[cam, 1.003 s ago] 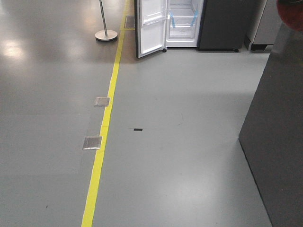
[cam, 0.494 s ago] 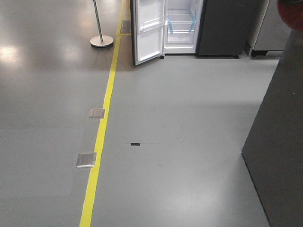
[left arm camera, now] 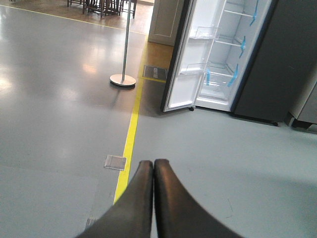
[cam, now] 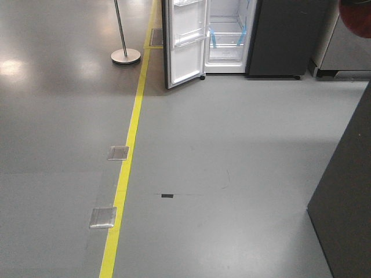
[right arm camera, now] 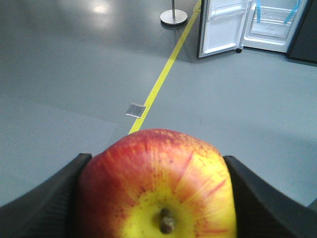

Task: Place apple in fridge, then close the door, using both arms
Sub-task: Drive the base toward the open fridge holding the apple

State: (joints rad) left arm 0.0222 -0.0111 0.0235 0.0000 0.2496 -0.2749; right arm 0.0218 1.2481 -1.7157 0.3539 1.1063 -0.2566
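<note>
Right gripper [right arm camera: 156,171] pinches the apple [right arm camera: 153,198]; left gripper [left arm camera: 153,167] jaws pressed together — a jolt before the fridge [cam: 226,55], upper frame, could shake it loose

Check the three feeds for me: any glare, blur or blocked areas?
Front view: lamp glare on the floor at left, the fridge sharp, the apple a dark red blur in the top right corner. Left wrist view: the shut left gripper is soft up close. Right wrist view: the apple blocks the bottom half.
</note>
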